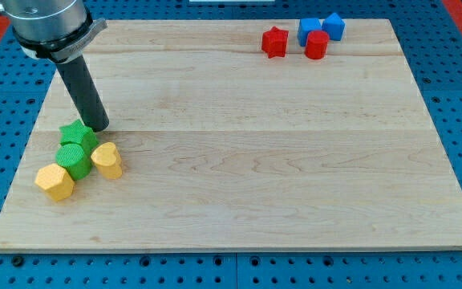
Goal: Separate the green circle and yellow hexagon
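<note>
The green circle (pixel 74 159) sits at the view's lower left, touching the yellow hexagon (pixel 54 181) below and to its left. A green star (pixel 78 134) lies just above the circle and a yellow heart (pixel 107 160) touches the circle's right side. My tip (pixel 98 126) is at the green star's upper right edge, just above the cluster; the dark rod rises from it toward the view's top left.
A red star (pixel 274 42), a red cylinder-like block (pixel 316 45) and two blue blocks (pixel 309 30) (pixel 334 26) are grouped at the view's top right. The wooden board (pixel 255 160) lies on a blue pegboard surface.
</note>
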Motion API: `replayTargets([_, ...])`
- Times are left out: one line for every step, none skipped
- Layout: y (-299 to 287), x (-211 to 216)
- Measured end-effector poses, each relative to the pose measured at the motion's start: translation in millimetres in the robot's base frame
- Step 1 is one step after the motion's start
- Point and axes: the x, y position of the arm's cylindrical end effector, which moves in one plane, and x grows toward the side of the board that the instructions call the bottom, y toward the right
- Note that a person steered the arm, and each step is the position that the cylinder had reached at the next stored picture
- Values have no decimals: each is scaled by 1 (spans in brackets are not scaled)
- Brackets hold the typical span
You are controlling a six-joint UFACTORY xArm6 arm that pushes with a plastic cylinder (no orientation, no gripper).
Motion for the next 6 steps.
replayTargets([-11, -8])
replayTargets([-62, -16])
replayTargets([-63, 21])
replayTargets([-39, 46])
replayTargets([-35, 58])
replayTargets([-14, 68])
